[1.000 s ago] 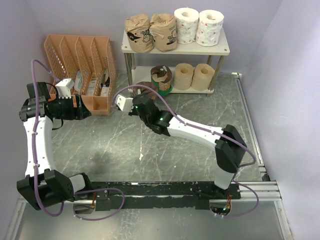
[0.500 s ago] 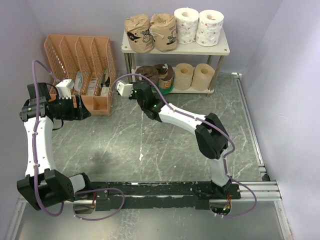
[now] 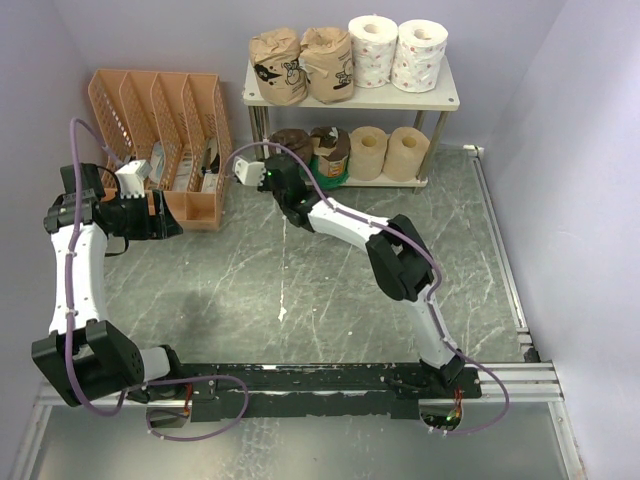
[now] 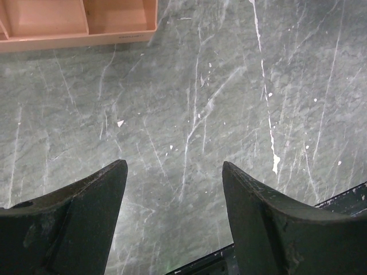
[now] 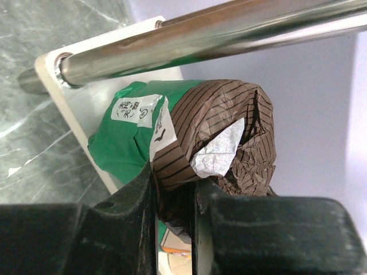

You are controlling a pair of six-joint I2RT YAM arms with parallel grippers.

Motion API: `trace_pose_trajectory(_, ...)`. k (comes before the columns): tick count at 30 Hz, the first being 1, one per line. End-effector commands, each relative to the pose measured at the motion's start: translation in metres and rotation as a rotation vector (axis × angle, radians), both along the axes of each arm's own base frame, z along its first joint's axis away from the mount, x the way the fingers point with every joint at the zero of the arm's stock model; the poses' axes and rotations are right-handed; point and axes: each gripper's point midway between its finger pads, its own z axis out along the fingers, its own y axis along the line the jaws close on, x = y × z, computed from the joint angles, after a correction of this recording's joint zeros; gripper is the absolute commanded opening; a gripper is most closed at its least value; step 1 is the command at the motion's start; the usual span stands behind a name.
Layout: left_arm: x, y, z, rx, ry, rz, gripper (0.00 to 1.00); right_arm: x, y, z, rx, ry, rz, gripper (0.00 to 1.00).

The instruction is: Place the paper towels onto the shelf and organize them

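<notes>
The shelf (image 3: pixel 440 100) stands at the back. Its top board holds two brown cartoon-print rolls (image 3: pixel 277 65) and two white speckled rolls (image 3: pixel 372 50). The lower board holds a green-wrapped roll (image 3: pixel 330 152) and two tan rolls (image 3: pixel 367 152). My right gripper (image 3: pixel 289 160) is shut on another green-and-brown wrapped roll (image 3: pixel 292 142) at the left end of the lower tier. In the right wrist view my right gripper (image 5: pixel 175 177) pinches this roll's (image 5: pixel 218 132) brown striped wrapper over the lower board (image 5: pixel 86 109), beside a silver leg (image 5: pixel 200 40). My left gripper (image 3: pixel 168 222) is open and empty.
An orange perforated file organizer (image 3: pixel 160 100) stands at the left of the shelf, with small items in it. Its front edge shows in the left wrist view (image 4: pixel 80 23), just beyond my left gripper (image 4: pixel 175 172). A metal rail (image 3: pixel 500 250) runs along the right side.
My right arm has stretched toward the shelf and carried the green-and-brown roll onto the left end of the lower tier. The left arm has hardly moved.
</notes>
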Motion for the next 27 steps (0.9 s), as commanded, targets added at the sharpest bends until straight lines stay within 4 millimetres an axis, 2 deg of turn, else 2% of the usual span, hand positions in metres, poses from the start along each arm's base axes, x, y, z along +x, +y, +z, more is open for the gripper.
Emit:
trace_pose_trajectory(1, 0.008, 0.009, 0.008, 0.027, -0.029, 0.024, 0.78, 0.024, -0.002, 0.045, 0.073, -0.123, -0.026, 0.00)
trace_pose_trajectory(7, 0.010, 0.011, 0.006, 0.028, -0.017, 0.029, 0.78, 0.039, -0.004, 0.047, 0.094, -0.128, -0.019, 0.00)
trace_pose_trajectory(8, 0.010, 0.011, 0.006, 0.028, -0.017, 0.029, 0.78, 0.040, -0.005, 0.048, 0.102, -0.139, -0.027, 0.09)
trace_pose_trajectory(9, 0.010, 0.011, 0.007, 0.028, -0.018, 0.026, 0.78, 0.041, -0.008, 0.052, 0.115, -0.160, -0.045, 0.39)
trace_pose_trajectory(10, 0.010, 0.010, 0.007, 0.029, -0.018, 0.021, 0.78, 0.041, -0.011, 0.054, 0.120, -0.178, -0.061, 0.55)
trace_pose_trajectory(12, 0.010, 0.010, 0.009, 0.030, -0.024, 0.015, 0.78, 0.041, -0.013, 0.058, 0.131, -0.186, -0.072, 0.74)
trace_pose_trajectory(16, 0.011, 0.010, 0.012, 0.030, -0.030, 0.012, 0.78, 0.036, -0.014, 0.060, 0.154, -0.174, -0.066, 0.98)
trace_pose_trajectory(19, 0.011, 0.009, 0.014, 0.030, -0.034, 0.008, 0.78, 0.024, -0.019, 0.079, 0.193, -0.242, -0.106, 1.00)
trace_pose_trajectory(22, 0.009, 0.008, 0.016, 0.030, -0.049, 0.009, 0.78, -0.008, -0.040, 0.104, 0.335, -0.303, -0.287, 1.00)
trace_pose_trajectory(23, 0.009, 0.007, 0.018, 0.028, -0.058, 0.008, 0.78, -0.021, -0.047, 0.105, 0.373, -0.309, -0.337, 1.00)
trace_pose_trajectory(24, 0.009, 0.006, 0.018, 0.025, -0.065, 0.008, 0.78, -0.034, -0.052, 0.100, 0.394, -0.300, -0.378, 1.00)
trace_pose_trajectory(27, 0.006, 0.003, 0.022, 0.020, -0.085, -0.002, 0.78, -0.082, -0.069, 0.066, 0.424, -0.282, -0.524, 1.00)
